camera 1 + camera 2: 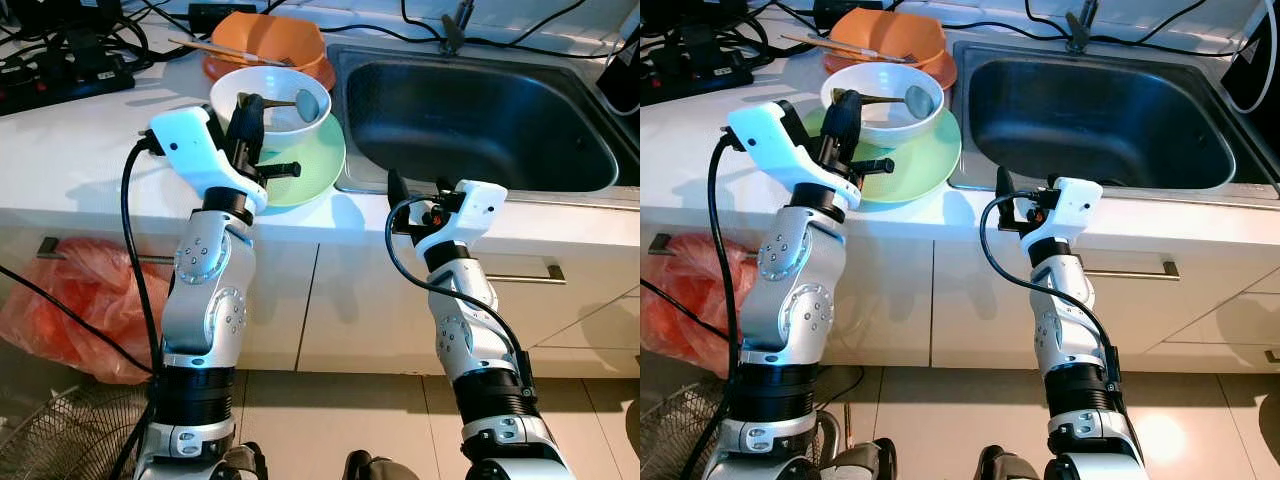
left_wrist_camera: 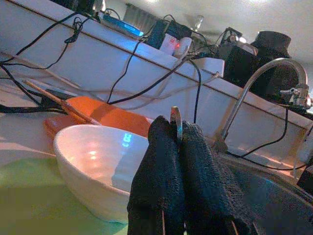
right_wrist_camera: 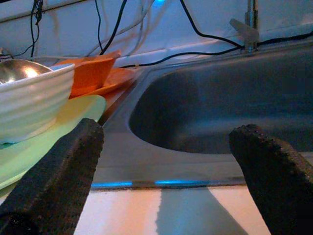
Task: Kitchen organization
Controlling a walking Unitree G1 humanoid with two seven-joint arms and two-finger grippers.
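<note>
A white ribbed bowl [image 1: 268,122] stands on a pale green plate [image 1: 312,165] on the white counter, left of the steel sink [image 1: 470,110]. A metal spoon [image 1: 303,100] lies across the bowl with its head inside. My left gripper [image 1: 248,102] is shut on the spoon's handle at the bowl's left rim; in the left wrist view the handle's end [image 2: 176,122] sticks out between the closed fingers [image 2: 161,186]. My right gripper [image 1: 418,188] is open and empty at the counter's front edge, level with the sink's near left corner, facing the basin [image 3: 205,107].
An orange bowl [image 1: 270,40] with chopsticks [image 1: 215,48] across it stands on an orange plate behind the white bowl. A power strip [image 1: 60,75] and cables crowd the back left. The tap [image 1: 455,25] rises behind the sink. An orange bag [image 1: 70,310] hangs from the left drawer handle.
</note>
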